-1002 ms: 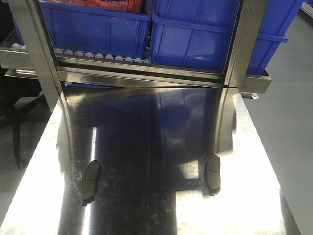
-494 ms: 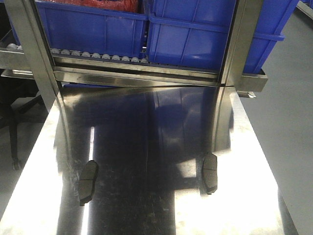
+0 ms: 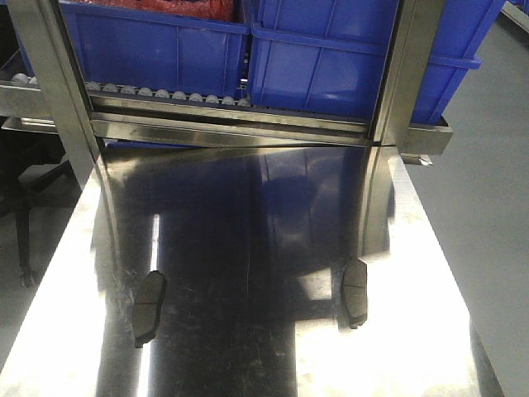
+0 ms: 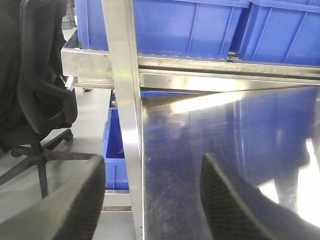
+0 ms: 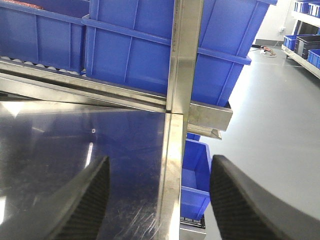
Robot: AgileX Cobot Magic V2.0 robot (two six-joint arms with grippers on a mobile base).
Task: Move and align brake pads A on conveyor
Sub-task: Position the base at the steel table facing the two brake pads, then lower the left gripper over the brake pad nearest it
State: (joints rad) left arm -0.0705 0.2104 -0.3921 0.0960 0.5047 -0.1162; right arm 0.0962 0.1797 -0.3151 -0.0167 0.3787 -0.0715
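Two brake pads A lie flat on the shiny steel table [image 3: 248, 215]: one pad [image 3: 149, 308] at the front left, the other pad [image 3: 355, 294] at the front right, both lengthwise away from me. The table is the conveyor. Neither gripper shows in the front view. In the left wrist view my left gripper [image 4: 152, 170] is open over the table's left edge, with nothing between its fingers. My right gripper [image 5: 160, 170] is open above the table's right edge, also holding nothing. No pad appears in either wrist view.
A roller rack [image 3: 165, 95] with large blue bins [image 3: 165, 50] stands across the table's far end, held by steel posts [image 3: 58, 91] [image 3: 405, 74]. A black office chair [image 4: 35, 85] stands left of the table. Small blue bins [image 5: 195, 175] sit low beside the table.
The front view shifted slightly between one second and half a second ago, moving the scene up and left. Since then nothing has moved; both pads lie as before.
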